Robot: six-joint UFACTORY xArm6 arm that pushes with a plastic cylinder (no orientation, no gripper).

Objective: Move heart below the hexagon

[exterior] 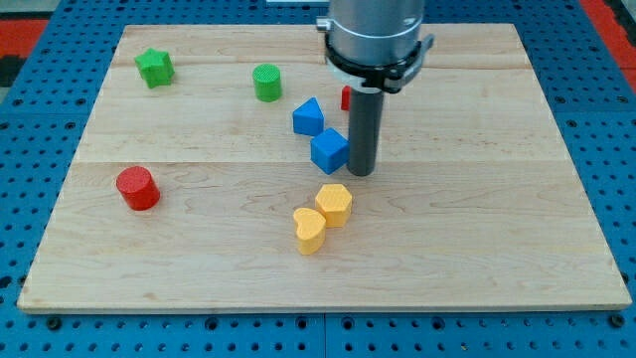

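Near the frame's centre my tip (pixel 361 171) stands just right of the cube (pixel 329 151), with the hexagon (pixel 335 205) below them and the heart (pixel 309 230) touching its lower left.

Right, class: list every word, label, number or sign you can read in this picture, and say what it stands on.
None: no readable text shows on the wooden board, the coloured blocks, such as the yellow heart and yellow hexagon, or the arm's grey housing.
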